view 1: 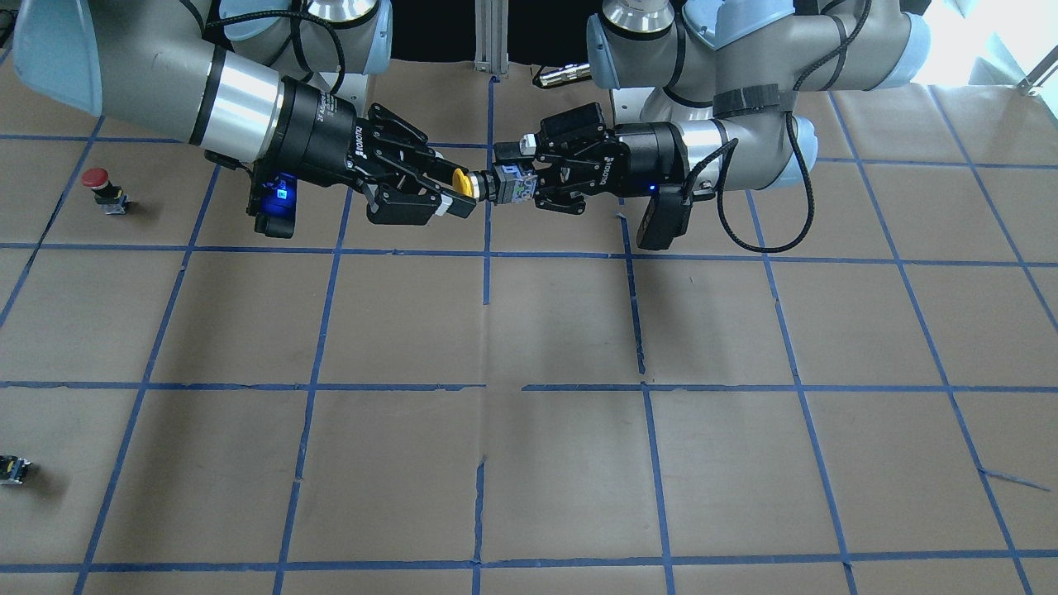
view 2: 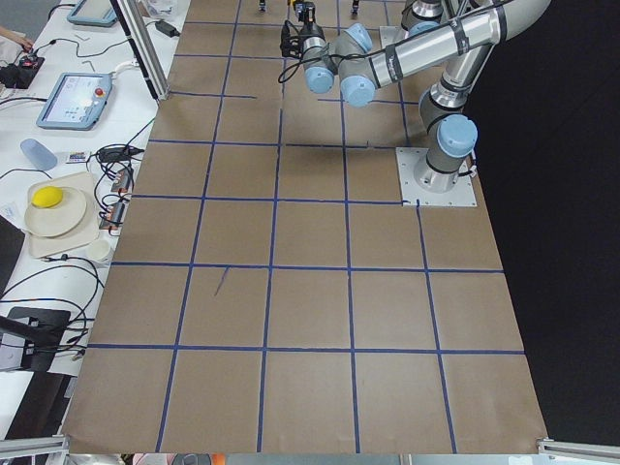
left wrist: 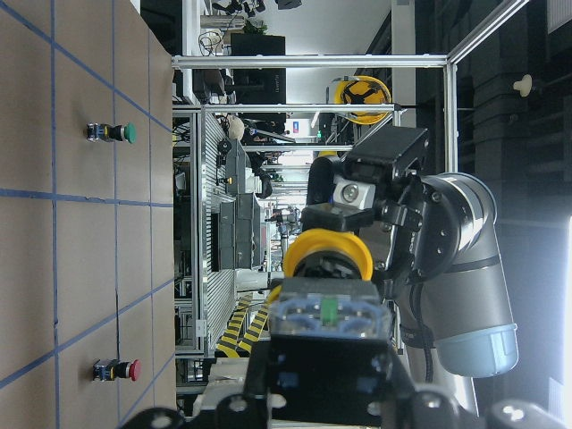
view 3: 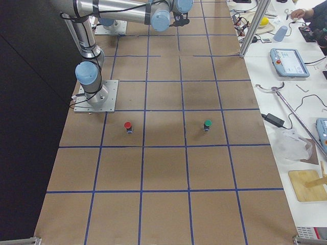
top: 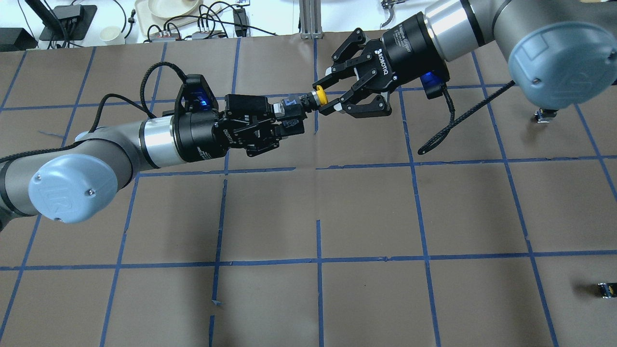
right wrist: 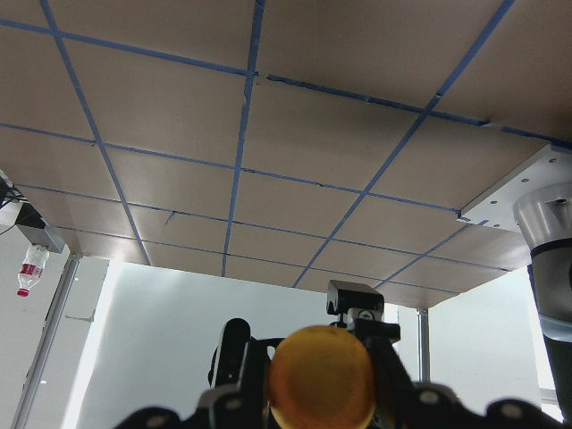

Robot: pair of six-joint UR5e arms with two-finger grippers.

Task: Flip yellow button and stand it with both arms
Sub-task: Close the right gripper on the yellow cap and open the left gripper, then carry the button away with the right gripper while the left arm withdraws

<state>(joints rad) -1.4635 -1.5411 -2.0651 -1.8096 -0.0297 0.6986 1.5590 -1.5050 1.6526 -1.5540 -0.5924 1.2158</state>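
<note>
The yellow button [top: 315, 96] hangs in the air over the back middle of the table, lying sideways. My left gripper [top: 289, 114] is shut on its grey-black contact block [view 1: 512, 183]. The yellow cap [view 1: 461, 183] points at my right gripper [top: 333, 93]. That gripper is shut on the cap, with one finger on each side. In the left wrist view the block [left wrist: 329, 313] and the cap [left wrist: 328, 255] show, with the right gripper behind them. In the right wrist view the cap [right wrist: 322, 377] fills the lower middle.
A red-capped button [view 1: 97, 183] stands on the table on the right arm's side and also shows in the exterior right view [view 3: 127, 126]. A green-capped button [view 3: 207, 124] stands near it.
</note>
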